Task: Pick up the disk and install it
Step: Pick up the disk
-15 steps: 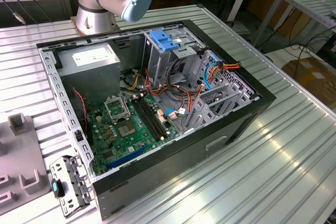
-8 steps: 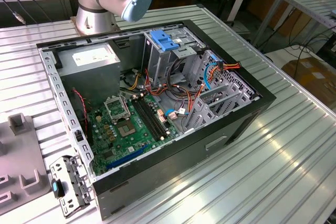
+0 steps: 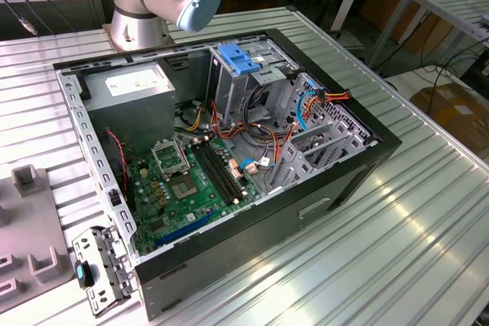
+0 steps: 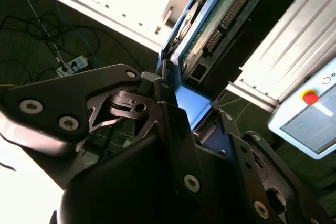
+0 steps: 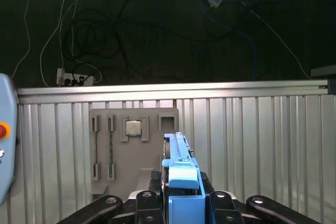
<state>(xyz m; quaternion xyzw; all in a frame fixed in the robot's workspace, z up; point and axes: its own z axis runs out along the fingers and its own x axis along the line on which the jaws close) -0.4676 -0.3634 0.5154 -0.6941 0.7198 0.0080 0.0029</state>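
Note:
My gripper (image 4: 181, 103) is shut on the disk (image 4: 210, 24), its black fingers (image 4: 168, 108) clamping the blue side rails. In the second wrist view the disk's green circuit board and connector face the camera, and the disk reaches out past the fingertips. In the first wrist view the disk (image 5: 181, 174) stands edge-on with its blue rail showing, held by the gripper (image 5: 181, 205) above the ribbed metal table (image 5: 252, 145). The open computer case (image 3: 344, 181) lies on its side in the exterior view, with a metal drive cage (image 3: 306, 135) at its right.
A blue bracket (image 3: 237, 59) sits on the cage at the back of the case, beside a grey box with a white sticker (image 3: 134, 85). A grey fixture plate (image 5: 134, 150) holding a processor chip (image 5: 133, 128) lies on the table. A pendant with a red button (image 4: 310, 98) is close by. The arm's base (image 3: 141, 13) stands behind the case.

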